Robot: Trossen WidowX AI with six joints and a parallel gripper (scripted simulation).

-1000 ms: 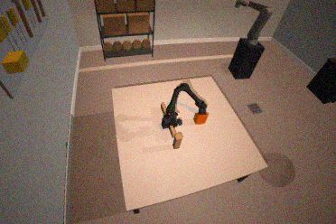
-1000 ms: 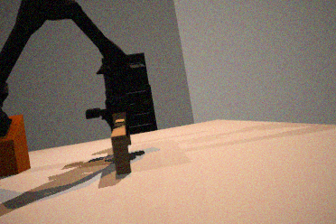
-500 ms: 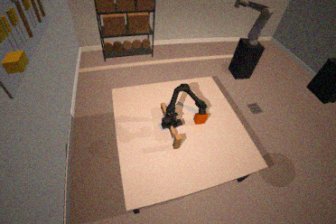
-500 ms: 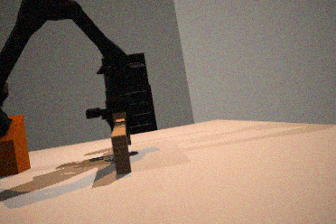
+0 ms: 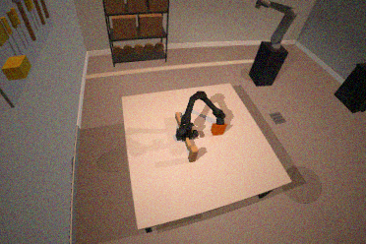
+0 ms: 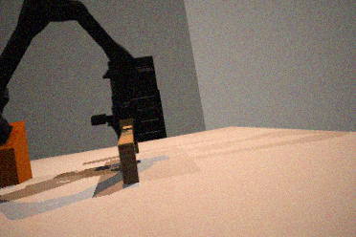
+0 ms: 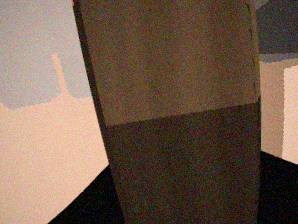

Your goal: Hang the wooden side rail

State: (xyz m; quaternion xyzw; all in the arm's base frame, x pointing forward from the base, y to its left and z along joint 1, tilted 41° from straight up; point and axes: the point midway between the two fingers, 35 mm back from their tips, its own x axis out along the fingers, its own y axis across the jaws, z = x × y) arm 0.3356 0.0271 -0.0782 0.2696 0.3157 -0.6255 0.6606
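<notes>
The wooden side rail (image 5: pixel 187 138) is a long light-brown beam left of the table's middle. My gripper (image 5: pixel 184 132) is shut on it at about mid-length, coming down from above. In the low side view the rail (image 6: pixel 128 160) points toward the camera, and its near end seems to touch the table under the gripper (image 6: pixel 125 124). In the wrist view the rail (image 7: pixel 174 110) fills the middle of the frame. An orange block (image 5: pixel 218 129) stands on the table to the rail's right, apart from it; it also shows in the low side view (image 6: pixel 11 160). I cannot see hooks, slot or pins.
The white table top (image 5: pixel 202 155) ends in edges on all sides. A shelf with boxes (image 5: pixel 135 13) stands at the back wall. A second arm on a black pedestal (image 5: pixel 269 62) stands on the floor at the back right, off the table.
</notes>
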